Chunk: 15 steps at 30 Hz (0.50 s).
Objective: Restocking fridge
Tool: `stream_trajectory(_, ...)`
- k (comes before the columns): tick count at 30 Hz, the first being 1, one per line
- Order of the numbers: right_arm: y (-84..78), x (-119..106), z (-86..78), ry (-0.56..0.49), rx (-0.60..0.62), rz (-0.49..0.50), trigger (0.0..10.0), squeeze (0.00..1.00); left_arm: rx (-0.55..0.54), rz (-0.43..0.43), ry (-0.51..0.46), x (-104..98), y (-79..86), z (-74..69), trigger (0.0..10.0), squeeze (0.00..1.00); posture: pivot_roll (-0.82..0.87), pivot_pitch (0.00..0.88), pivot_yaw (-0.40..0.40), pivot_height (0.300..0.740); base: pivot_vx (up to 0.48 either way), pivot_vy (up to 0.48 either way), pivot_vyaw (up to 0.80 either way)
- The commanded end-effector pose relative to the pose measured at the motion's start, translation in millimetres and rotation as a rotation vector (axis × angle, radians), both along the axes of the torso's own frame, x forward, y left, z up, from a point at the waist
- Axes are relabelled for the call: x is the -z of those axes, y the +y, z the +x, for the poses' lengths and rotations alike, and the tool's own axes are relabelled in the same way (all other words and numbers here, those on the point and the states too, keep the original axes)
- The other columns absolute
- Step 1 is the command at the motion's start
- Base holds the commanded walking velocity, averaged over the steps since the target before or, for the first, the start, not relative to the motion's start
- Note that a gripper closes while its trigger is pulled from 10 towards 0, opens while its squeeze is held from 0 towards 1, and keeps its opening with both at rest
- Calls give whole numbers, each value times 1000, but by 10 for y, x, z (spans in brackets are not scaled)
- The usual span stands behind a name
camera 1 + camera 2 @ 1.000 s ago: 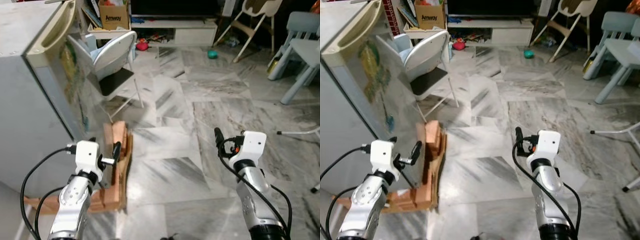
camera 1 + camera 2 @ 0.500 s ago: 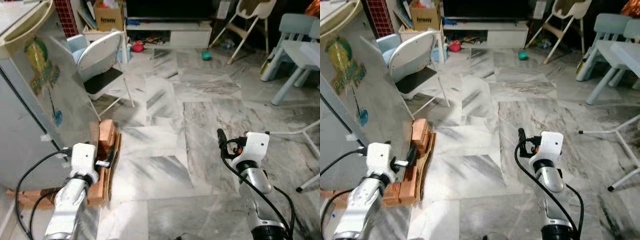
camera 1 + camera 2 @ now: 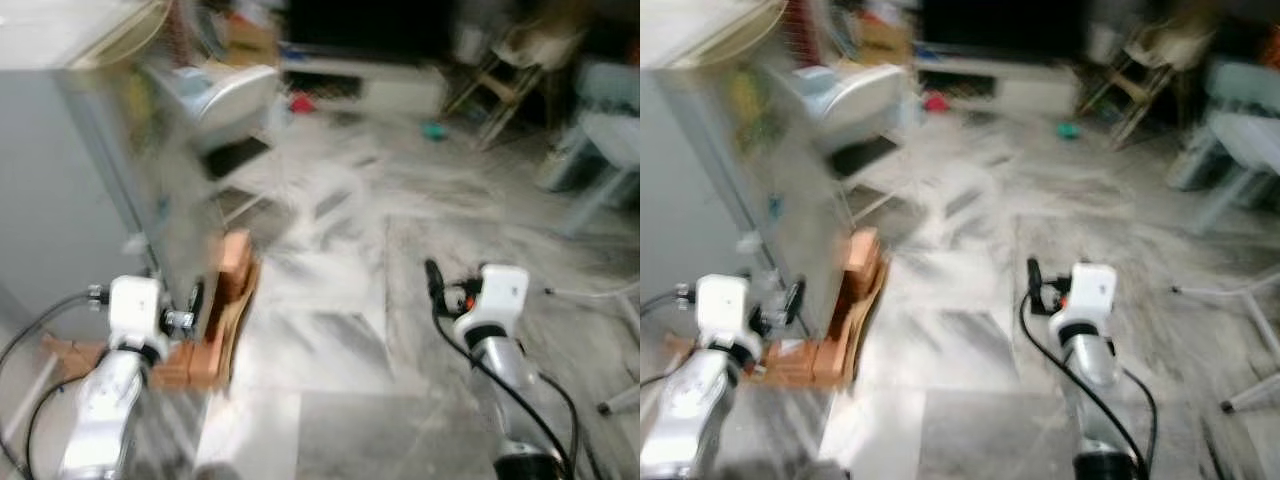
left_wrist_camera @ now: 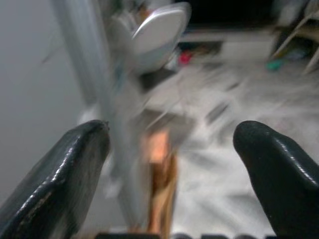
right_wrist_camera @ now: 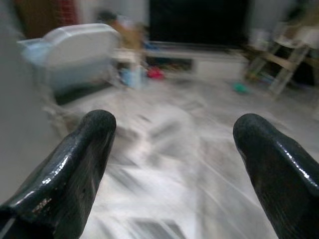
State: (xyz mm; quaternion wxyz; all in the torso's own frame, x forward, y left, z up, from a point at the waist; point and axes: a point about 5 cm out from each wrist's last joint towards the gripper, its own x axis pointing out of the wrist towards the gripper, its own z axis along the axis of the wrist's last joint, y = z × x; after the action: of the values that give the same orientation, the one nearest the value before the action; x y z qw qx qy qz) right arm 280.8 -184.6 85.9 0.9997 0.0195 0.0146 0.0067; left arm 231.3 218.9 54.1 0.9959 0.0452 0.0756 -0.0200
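Note:
The picture is blurred by motion. The grey fridge (image 3: 60, 170) stands at the left with its door shut, its front edge (image 4: 94, 99) just past my left gripper. My left gripper (image 3: 196, 300) is held out low beside the fridge's lower corner, open with nothing between its fingers (image 4: 75, 169). My right gripper (image 3: 432, 277) is held out over the bare marble floor, also open and empty, its fingers (image 5: 84, 149) wide apart.
A stack of orange bricks and boards (image 3: 228, 305) lies on the floor against the fridge's base. A white folding chair (image 3: 235, 100) stands beyond it. A low TV cabinet (image 3: 370, 85), a green ball (image 3: 432, 130) and pale chairs (image 3: 600, 150) sit farther back.
The whole picture has shifted and blurred, so the camera is moving; the fridge now takes up more of the left. Both arms keep the same pose, fingers still open.

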Motion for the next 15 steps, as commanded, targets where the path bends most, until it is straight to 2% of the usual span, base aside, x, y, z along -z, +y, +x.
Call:
stream_trajectory(1,-10,-19,-3,-7,-1,-3,10000,0,12,12,-25,-75,-13,81,10000,0,8,0,-52,740,386,0,0)
stream_trajectory(15,13,-12,-13,-7,4,-6,10000,0,3,10,-45,-100,-67,147,10000,0,6,0,-42,740,449,0,0)
